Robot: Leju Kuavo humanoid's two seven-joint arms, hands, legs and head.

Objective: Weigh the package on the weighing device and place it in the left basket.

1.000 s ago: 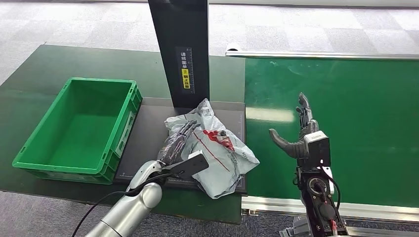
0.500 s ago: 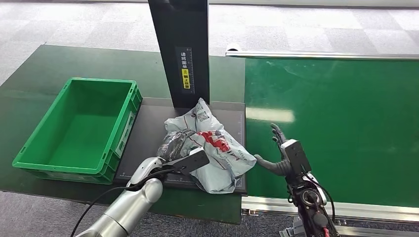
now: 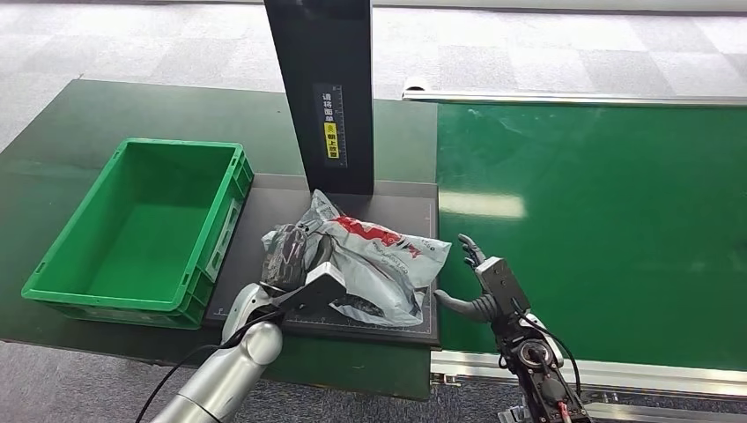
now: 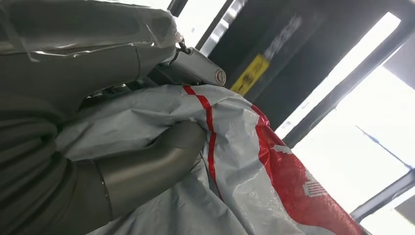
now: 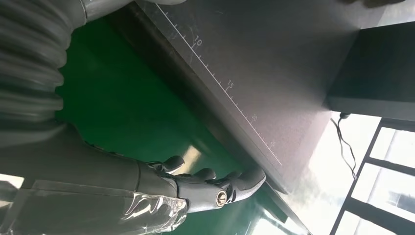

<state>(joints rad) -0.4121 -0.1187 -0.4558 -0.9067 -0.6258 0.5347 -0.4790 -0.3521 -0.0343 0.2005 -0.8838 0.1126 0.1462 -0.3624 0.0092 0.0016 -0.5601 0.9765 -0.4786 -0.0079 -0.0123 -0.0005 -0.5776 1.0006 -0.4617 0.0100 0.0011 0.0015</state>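
Two hands at work over one package (image 3: 370, 264), grey with red print, held up above the dark weighing device (image 3: 264, 231) just near of its black post (image 3: 321, 88), presumably there to be weighed. Left hand (image 3: 286, 256) clamped on the package's left end, thumb pressed into the plastic. Right hand (image 3: 480, 282) open, holding nothing, beside the platform's right edge. Green basket (image 3: 62, 256) waiting to the left
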